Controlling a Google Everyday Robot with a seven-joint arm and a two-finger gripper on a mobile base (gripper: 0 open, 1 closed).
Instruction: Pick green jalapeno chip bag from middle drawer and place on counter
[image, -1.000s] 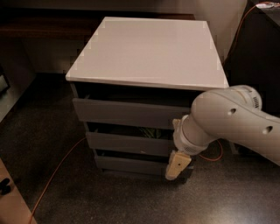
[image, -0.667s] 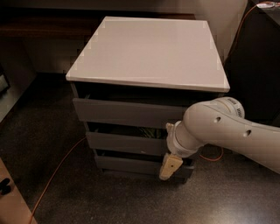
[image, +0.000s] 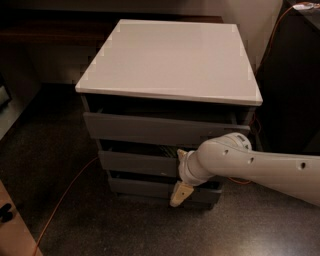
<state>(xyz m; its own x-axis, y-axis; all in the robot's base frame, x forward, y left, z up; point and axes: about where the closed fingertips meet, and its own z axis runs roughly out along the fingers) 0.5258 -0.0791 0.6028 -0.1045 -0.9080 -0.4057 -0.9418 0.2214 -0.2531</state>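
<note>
The grey cabinet has a glossy white counter (image: 170, 55) on top. The middle drawer (image: 135, 162) is slightly ajar, with a dark gap above its front. A small pale-green striped patch (image: 168, 149) shows in that gap; I cannot tell if it is the green jalapeno chip bag. My gripper (image: 181, 194) hangs on the white arm that reaches in from the right. It points down in front of the cabinet, just below the right part of the middle drawer front and over the bottom drawer.
The top drawer (image: 150, 127) and bottom drawer (image: 145, 189) are also slightly ajar. An orange cable (image: 65, 200) runs across the dark speckled floor at the left. A dark wooden shelf (image: 45, 30) stands behind, a dark unit (image: 295, 75) at the right, a tan box (image: 12, 225) at the bottom left.
My arm has swung left across the cabinet front, carrying the gripper from the right edge toward the middle of the lower drawers. The drawers have not moved.
</note>
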